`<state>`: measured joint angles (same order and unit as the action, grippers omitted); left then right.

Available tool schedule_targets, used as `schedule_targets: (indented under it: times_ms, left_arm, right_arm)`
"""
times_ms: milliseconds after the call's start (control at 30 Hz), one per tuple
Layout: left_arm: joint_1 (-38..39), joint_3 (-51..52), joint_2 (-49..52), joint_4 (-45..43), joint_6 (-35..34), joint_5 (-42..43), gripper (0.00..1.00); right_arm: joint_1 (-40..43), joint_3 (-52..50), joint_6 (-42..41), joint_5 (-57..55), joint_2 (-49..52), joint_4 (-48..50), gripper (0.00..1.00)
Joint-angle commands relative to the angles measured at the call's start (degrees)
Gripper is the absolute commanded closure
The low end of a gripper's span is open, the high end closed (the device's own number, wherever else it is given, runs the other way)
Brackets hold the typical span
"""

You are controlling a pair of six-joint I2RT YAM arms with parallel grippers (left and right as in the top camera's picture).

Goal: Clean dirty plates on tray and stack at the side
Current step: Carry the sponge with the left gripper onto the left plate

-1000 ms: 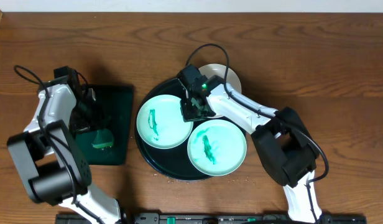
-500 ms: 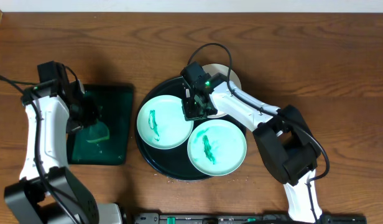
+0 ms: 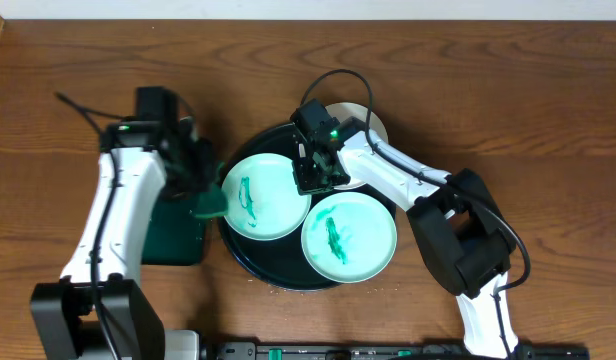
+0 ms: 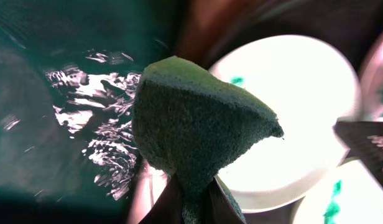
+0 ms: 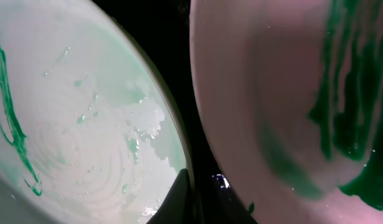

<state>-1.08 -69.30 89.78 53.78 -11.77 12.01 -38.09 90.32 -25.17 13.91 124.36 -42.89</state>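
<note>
The black tray (image 3: 250, 262) holds two mint-green plates, each with a dark green smear: one at the left (image 3: 271, 205), one at the front right (image 3: 363, 240). A white plate (image 3: 372, 127) sits at the tray's back right, partly hidden by my right arm. My left gripper (image 3: 200, 190) is shut on a green sponge (image 3: 210, 208) (image 4: 198, 118), held just above the left plate's left rim (image 4: 303, 93). My right gripper (image 3: 313, 176) pinches the left plate's right rim (image 5: 86, 124); the neighbouring smeared plate (image 5: 260, 93) lies beside it.
A dark green rectangular tray (image 3: 176, 232), wet inside (image 4: 61, 93), lies left of the black tray, partly under my left arm. Bare wooden table (image 3: 508, 90) surrounds both trays. Cables loop above each arm.
My left arm lifted the sponge from the green tray and swung right to the left plate's rim. My right gripper has stayed at the plate's rim.
</note>
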Motion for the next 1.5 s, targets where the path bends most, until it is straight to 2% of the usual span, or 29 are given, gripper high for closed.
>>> schedule_targets:
  times_ms: [0, 200, 400, 633, 733, 867, 1033, 1133, 1200, 1300, 1467]
  left_arm:
    - [5.33, 0.15, 0.61, -3.13, -4.81, 0.83, 0.93]
    - [10.64, 0.9, 5.97, -6.64, -8.96, -3.91, 0.93]
    - [11.3, 0.9, 12.85, -7.78, -16.46, -11.69, 0.93]
    - [11.61, 0.9, 16.83, -7.63, -15.39, -12.46, 0.93]
    - [12.55, 0.96, 19.61, -7.58, -13.33, -9.35, 0.93]
    - [14.56, 0.96, 24.39, -7.67, -11.1, -0.48, 0.93]
    - [15.98, 0.94, 25.77, -8.28, -1.68, 12.72, 0.93]
    - [16.0, 0.92, 24.81, -8.96, 7.76, 23.47, 0.93]
    - [15.93, 0.68, 24.39, -9.57, 9.62, 25.49, 0.93]
    - [15.82, 0.22, 24.33, -9.81, 9.25, 23.56, 0.93]
    - [15.78, 0.04, 24.22, -3.82, -12.83, -4.66, 0.93]
  right_arm:
    - [0.39, 1.38, 1.05, 1.84, 1.22, -0.33, 0.99]
    - [0.79, 1.38, 1.07, 2.25, 1.22, -0.74, 0.99]
    - [0.98, 1.33, 1.27, 2.21, 1.25, -1.25, 0.99]
    - [0.98, 1.33, 1.22, 2.23, 1.25, -0.76, 0.99]
    - [0.98, 1.33, 1.22, 2.23, 1.29, -0.57, 0.99]
    - [0.98, 1.33, 1.22, 2.21, 1.31, -0.61, 0.99]
    - [1.01, 1.33, 1.22, 2.21, 1.36, -0.59, 0.99]
    - [1.01, 1.33, 1.22, 2.23, 1.36, -0.57, 0.99]
    - [0.98, 1.33, 1.22, 2.23, 1.36, -0.57, 0.99]
    - [0.98, 1.33, 1.22, 2.23, 1.36, -0.59, 0.99]
    - [0.98, 1.33, 1.22, 2.23, 1.38, -0.59, 0.99]
